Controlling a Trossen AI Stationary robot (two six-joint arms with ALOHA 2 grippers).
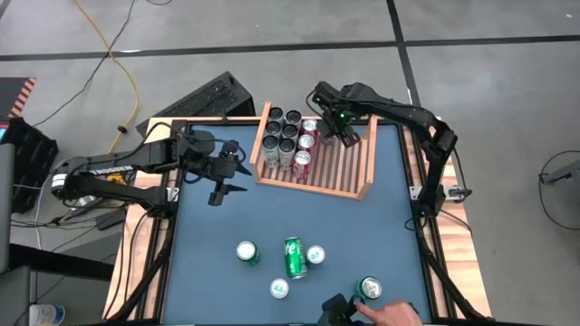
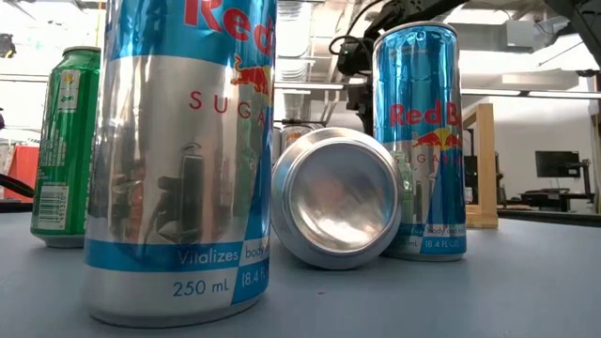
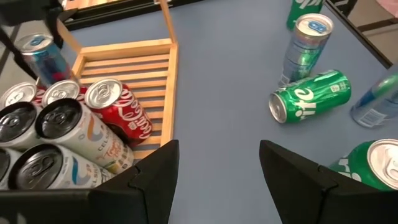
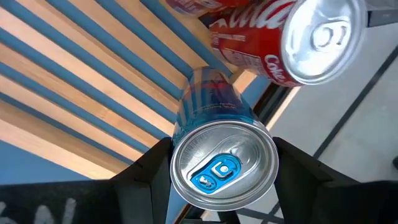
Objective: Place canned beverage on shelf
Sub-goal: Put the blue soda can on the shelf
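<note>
The shelf (image 1: 337, 163), a light wooden tray with a slatted base, sits at the table's far middle. Its left part holds several upright cans (image 1: 283, 140), three of them red (image 1: 303, 161). My right gripper (image 1: 343, 129) is over the shelf's far side, beside the red cans, shut on a blue and silver can (image 4: 214, 112). My left gripper (image 1: 224, 181) hangs open with nothing between its fingers, just left of the shelf and above the blue table. In the left wrist view it (image 3: 217, 180) looks past the shelf's corner (image 3: 163, 43). My right gripper pinches the blue and silver can between its two fingers, on opposite sides just below the top rim (image 4: 177, 163). The fingers (image 4: 297, 171) come from above, pointing steeply down. The can hangs nearly upright below them, top up, over the slats (image 4: 74, 74). Whether its bottom touches them I cannot tell.
Near the front edge stand several loose cans (image 1: 246, 253), with a green one (image 1: 294, 257) lying on its side. A person's hand (image 1: 391, 313) is near a green can (image 1: 369, 289) at the front right. The shelf's right half is bare slats.
</note>
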